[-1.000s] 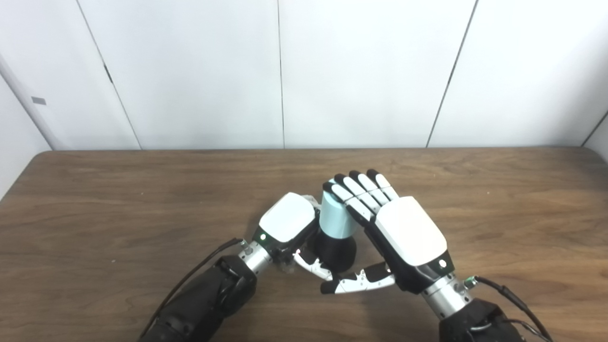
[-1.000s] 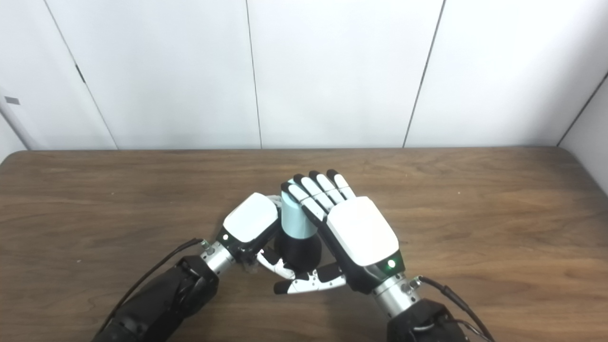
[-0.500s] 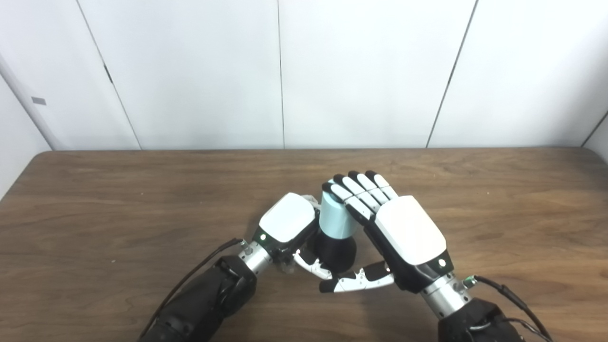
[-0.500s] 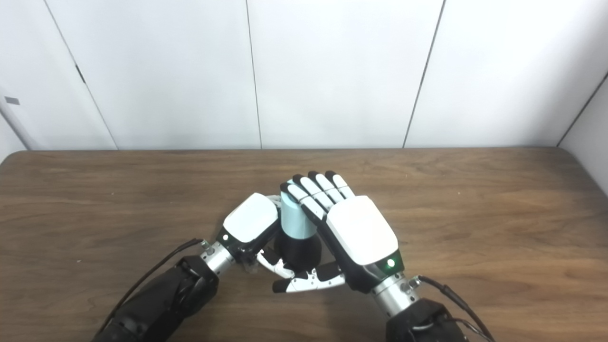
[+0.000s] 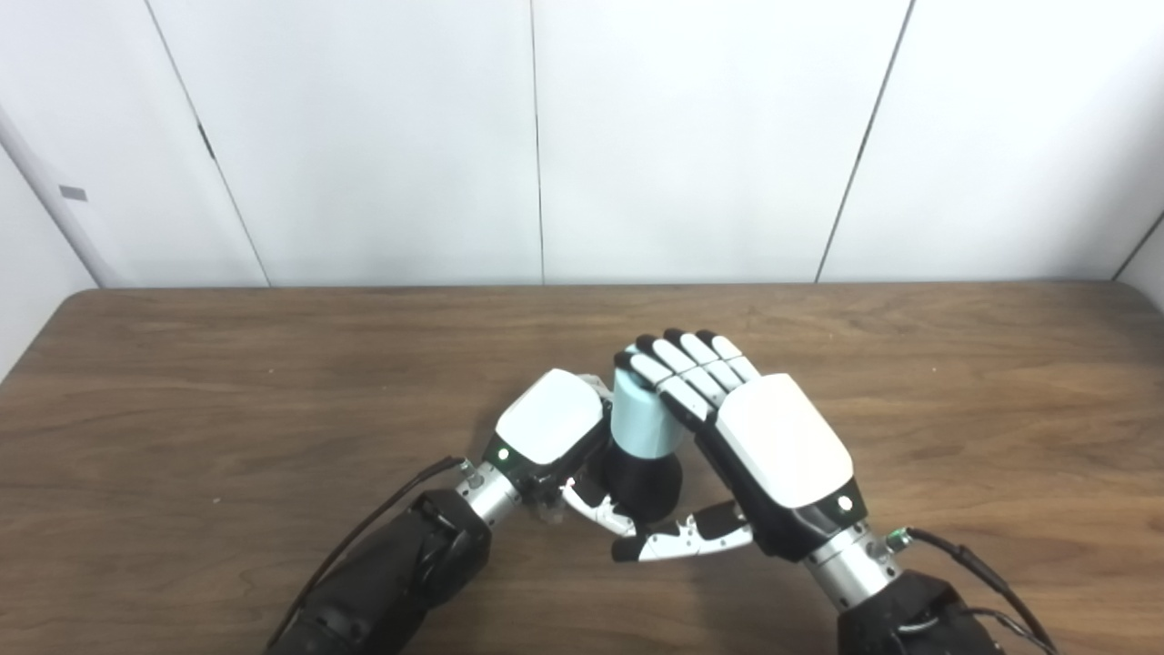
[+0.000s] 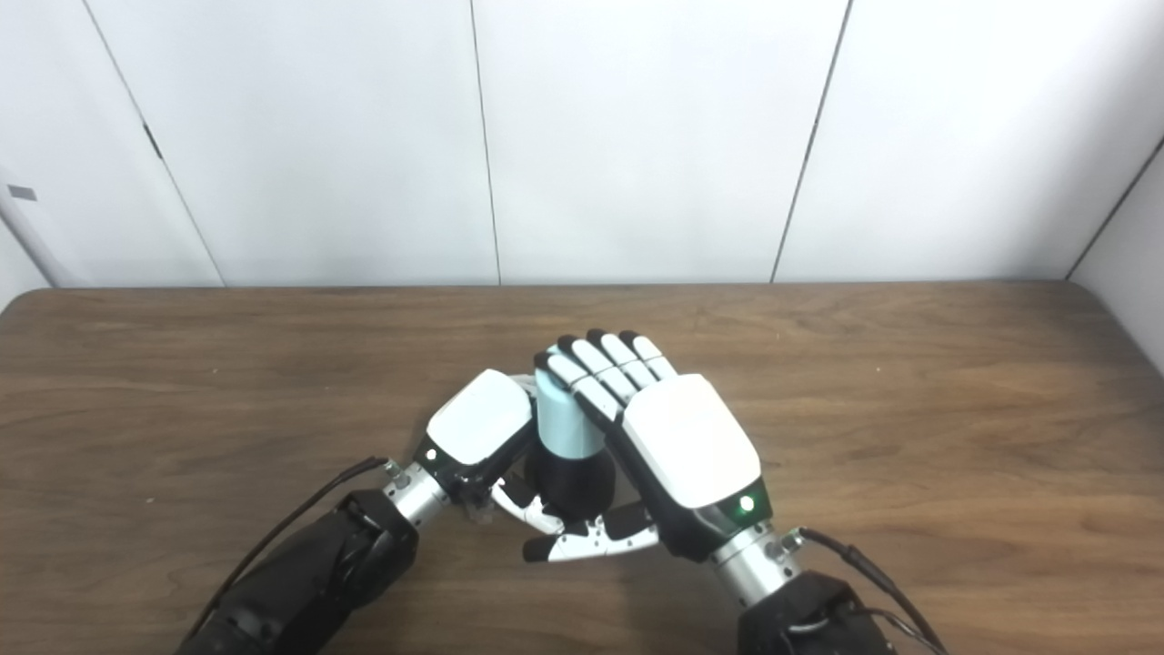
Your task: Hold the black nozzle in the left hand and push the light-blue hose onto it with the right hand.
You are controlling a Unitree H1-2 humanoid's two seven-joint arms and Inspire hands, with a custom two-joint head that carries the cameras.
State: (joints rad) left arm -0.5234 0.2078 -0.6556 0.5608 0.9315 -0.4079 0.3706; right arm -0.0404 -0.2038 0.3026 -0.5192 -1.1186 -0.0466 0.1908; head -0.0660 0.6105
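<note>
The black nozzle (image 5: pixel 642 488) stands upright near the middle of the table, with my left hand (image 5: pixel 550 428) shut around its left side. A short light-blue hose (image 5: pixel 640 422) sits on top of the nozzle. My right hand (image 5: pixel 784 442) leans against the hose from the right, its fingers (image 5: pixel 684 373) nearly straight and laid over the hose's upper right edge. Its thumb (image 5: pixel 677 540) stretches left below the nozzle's base. The join between hose and nozzle is partly hidden by both hands.
The brown wooden table (image 5: pixel 182 382) stretches out to both sides of the hands. White wall panels (image 5: pixel 691 136) rise behind the table's far edge. Black cables (image 5: pixel 382 514) run along both forearms.
My right hand has edged slightly left and its fingers bend a little more over the hose's top. The left hand, nozzle and hose stay where they were.
</note>
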